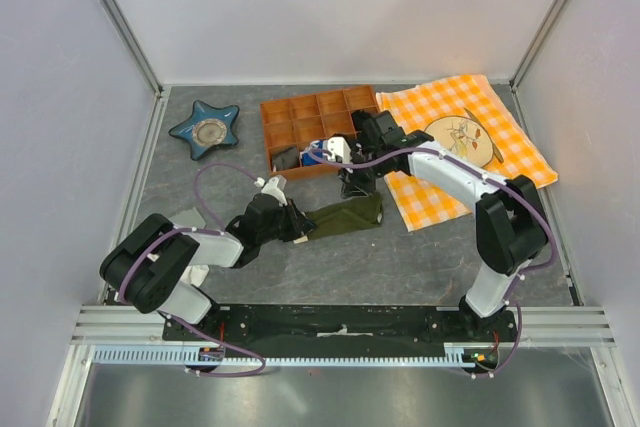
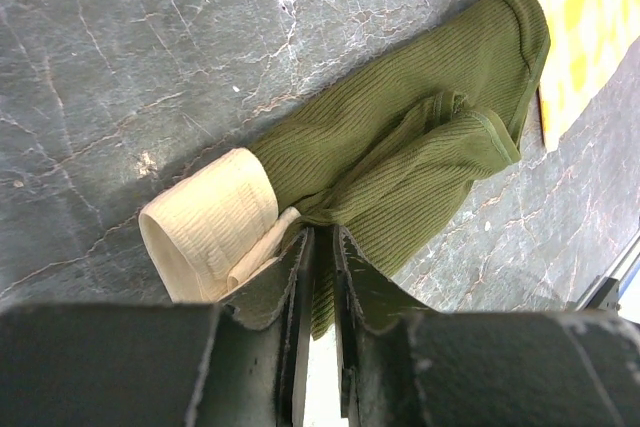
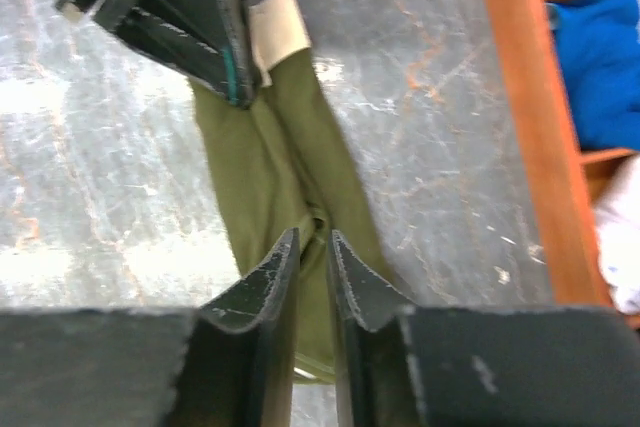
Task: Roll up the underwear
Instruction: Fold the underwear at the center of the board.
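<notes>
Underwear (image 1: 350,215) stretched left-right, cream waistband (image 2: 205,222) toward left claw (image 1: 303,227)

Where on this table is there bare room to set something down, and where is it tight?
Free: the bare table strip between the underwear and the base rail, and the gap between the star dish and the orange tray. Crowded: between tray and underwear, where the left claw and right claw grip.
</notes>
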